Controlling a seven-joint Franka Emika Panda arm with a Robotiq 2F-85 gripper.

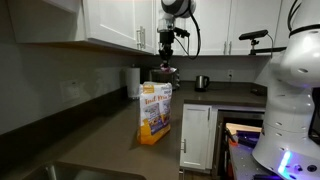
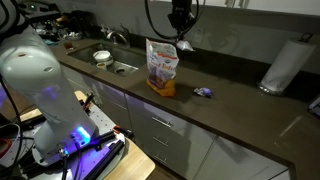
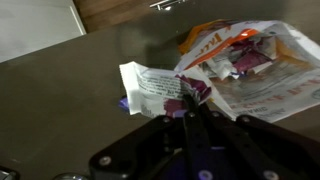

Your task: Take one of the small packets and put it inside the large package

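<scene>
Fingers (image 3: 189, 126) are moving above the desk just beside the open large package (image 1: 155, 112), pinching a small packet (image 3: 194, 92), spare packet (image 2: 203, 92) sitting on the desk (image 2: 235, 112) beside it.

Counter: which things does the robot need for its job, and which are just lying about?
For the job: small packet in the fingers, orange snack bag, spare packet.
Just lying about: white roll, metal pot, sink.
</scene>
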